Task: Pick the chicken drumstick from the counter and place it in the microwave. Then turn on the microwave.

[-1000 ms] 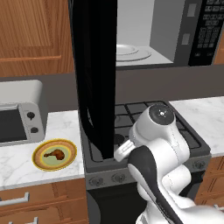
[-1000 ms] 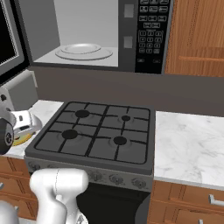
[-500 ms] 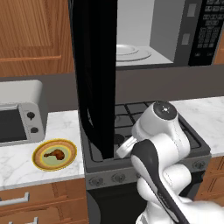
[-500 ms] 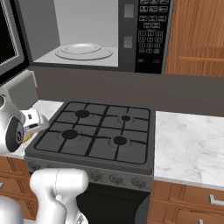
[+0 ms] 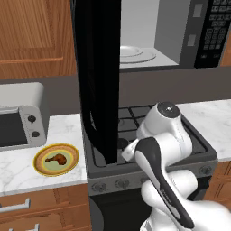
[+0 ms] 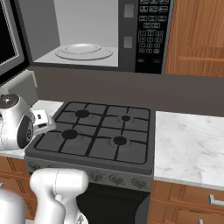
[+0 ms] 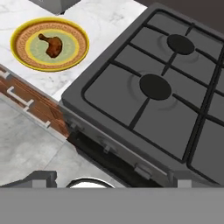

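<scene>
Drumstick [image 7: 53,45] lies on yellow plate [image 7: 74,54] on counter [image 5: 18,164], left of stove [image 7: 166,96]. Gripper empty, jaws wide, well short of it. Microwave [image 5: 203,34] door [image 5: 100,76] hangs open over the stove; arm could clip it swinging left

One chicken drumstick [image 7: 52,45] lies on one yellow plate [image 7: 22,54], near the counter's [image 5: 63,126] front edge. One microwave [image 6: 144,35] holds one glass turntable [image 6: 81,50]. One toaster oven [image 5: 20,119] carries two knobs. One stovetop [image 6: 100,135] has four burners. Three drawer handles show along the counter's front.
</scene>
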